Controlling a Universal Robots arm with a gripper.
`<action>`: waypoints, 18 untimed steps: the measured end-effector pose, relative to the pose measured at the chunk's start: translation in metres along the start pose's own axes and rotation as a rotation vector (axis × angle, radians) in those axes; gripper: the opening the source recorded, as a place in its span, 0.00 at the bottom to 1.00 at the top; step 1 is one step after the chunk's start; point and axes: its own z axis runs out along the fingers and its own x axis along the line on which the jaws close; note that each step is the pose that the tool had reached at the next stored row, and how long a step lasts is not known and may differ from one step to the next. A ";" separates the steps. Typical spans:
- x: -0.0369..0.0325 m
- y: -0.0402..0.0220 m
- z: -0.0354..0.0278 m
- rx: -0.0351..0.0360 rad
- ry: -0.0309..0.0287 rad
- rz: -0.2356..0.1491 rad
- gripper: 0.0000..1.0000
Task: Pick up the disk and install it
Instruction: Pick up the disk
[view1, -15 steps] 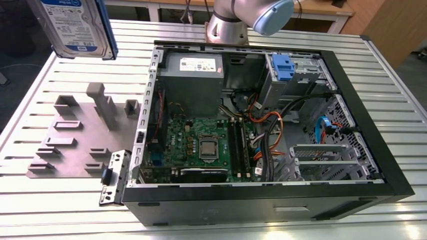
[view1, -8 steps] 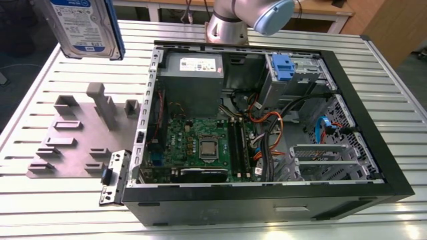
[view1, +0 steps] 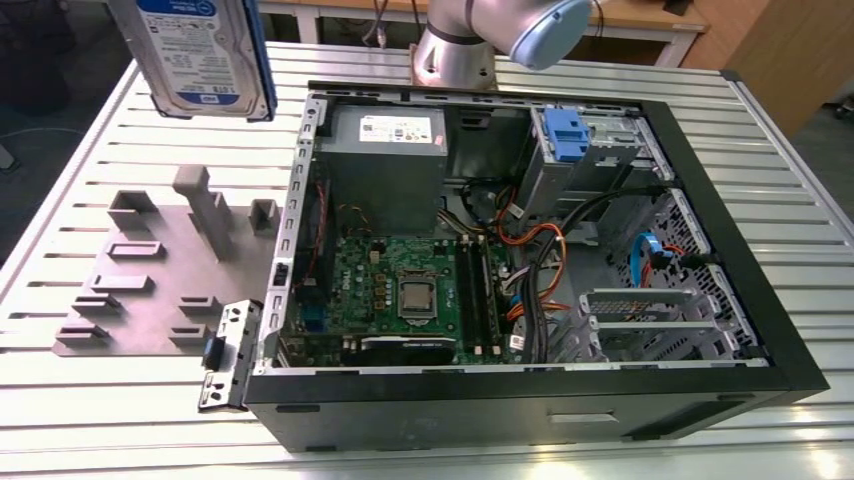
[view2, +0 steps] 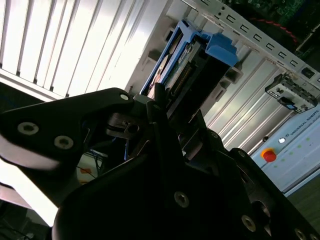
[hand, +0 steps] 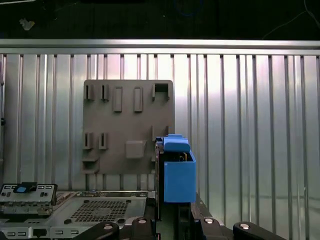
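The disk (view1: 200, 50) is a flat slab of silver-grey metal with a glossy white-and-blue label and a blue plastic rail down its edge. It hangs upright in the air outside the computer case (view1: 534, 400), off the case's far corner on the exterior view's left.

The case is a black sheet-metal box lying open. Inside it are a green motherboard (view1: 400, 290), bundled orange and black cables, and a blue plastic bracket (view1: 567, 135) fixed in the drive bay at its far side. It rests on a table (view1: 80, 420) of ribbed aluminium slats. Just beside the case, on the exterior view's left, lies a matte grey fixture plate (view1: 154, 300) with raised blocks and slots. The arm (view1: 461, 50), a smooth metal tube with a pale blue cap, rises behind the case's far wall.

In the second wrist view the gripper (view2: 162, 107), matte black with screw heads, is closed around the disk's upper end. Its contact faces are lost in shadow, though it appears to clamp the two broad sides. The blue carrier projects beyond it.
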 end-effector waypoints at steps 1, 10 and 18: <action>-0.0001 -0.0036 -0.0001 -0.0001 0.0000 0.000 0.35; -0.0007 -0.0387 -0.0011 -0.0001 0.0001 0.000 0.35; -0.0013 -0.0690 -0.0018 0.0000 0.0000 0.000 0.35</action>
